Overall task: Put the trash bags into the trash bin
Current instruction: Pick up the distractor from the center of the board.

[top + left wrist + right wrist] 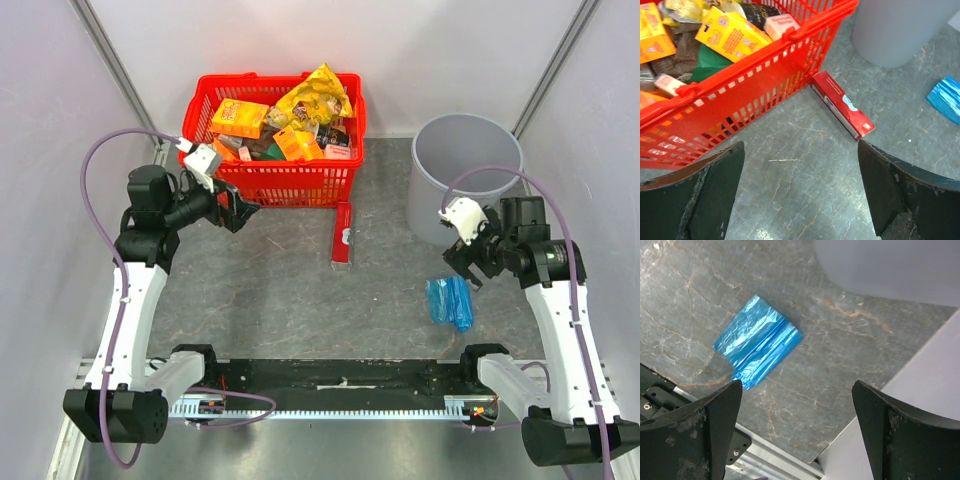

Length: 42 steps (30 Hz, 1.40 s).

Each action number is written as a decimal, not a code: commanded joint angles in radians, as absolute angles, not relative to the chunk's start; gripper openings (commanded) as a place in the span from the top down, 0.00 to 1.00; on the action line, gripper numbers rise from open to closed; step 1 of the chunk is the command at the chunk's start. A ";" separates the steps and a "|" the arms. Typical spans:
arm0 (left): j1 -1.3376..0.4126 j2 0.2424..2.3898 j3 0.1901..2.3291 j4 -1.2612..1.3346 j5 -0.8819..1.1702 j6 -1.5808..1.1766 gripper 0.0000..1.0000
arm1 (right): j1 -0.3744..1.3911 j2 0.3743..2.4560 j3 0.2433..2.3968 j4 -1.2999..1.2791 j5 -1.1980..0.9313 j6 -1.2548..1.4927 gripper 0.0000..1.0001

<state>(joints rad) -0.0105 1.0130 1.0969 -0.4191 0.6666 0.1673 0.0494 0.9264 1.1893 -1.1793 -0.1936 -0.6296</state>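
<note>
Bags: we've got the trash bags down on the table, a folded, glossy blue bundle lying flat toward the front right. They are not in the bin.
Bin: the trash bin stands upright at the back right corner with its mouth open to us. The bags lie in front of it, apart from its wall.
Right gripper: the right gripper hangs between the bin and the bags in the overhead view. Its jaws are spread wide with nothing between them. From its own camera we see both dark fingers at the bottom corners. The blue bundle sits on the table beyond them, towards the left finger, and nothing touches it.
Left gripper: the left gripper is over on the other side, right in front of the red basket. Its jaws are parted wide too, and it holds nothing.
Basket: it's packed with boxes and packets, and a yellow packet sits on top at the back.
Red box: a long red box lies flat on the table, one end just beside the basket's front right corner.
</note>
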 commanded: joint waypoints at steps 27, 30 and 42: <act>-0.768 1.511 1.123 -0.258 -0.115 -0.195 0.02 | 0.049 0.825 0.830 -0.931 -0.049 -0.632 0.02; -0.776 1.601 1.167 -0.262 -0.156 -0.227 0.01 | 0.049 0.825 0.831 -0.933 -0.043 -0.629 0.02; -0.778 1.880 1.342 -0.296 -0.126 -0.313 0.00 | 0.046 0.844 0.827 -0.925 -0.038 -0.629 0.02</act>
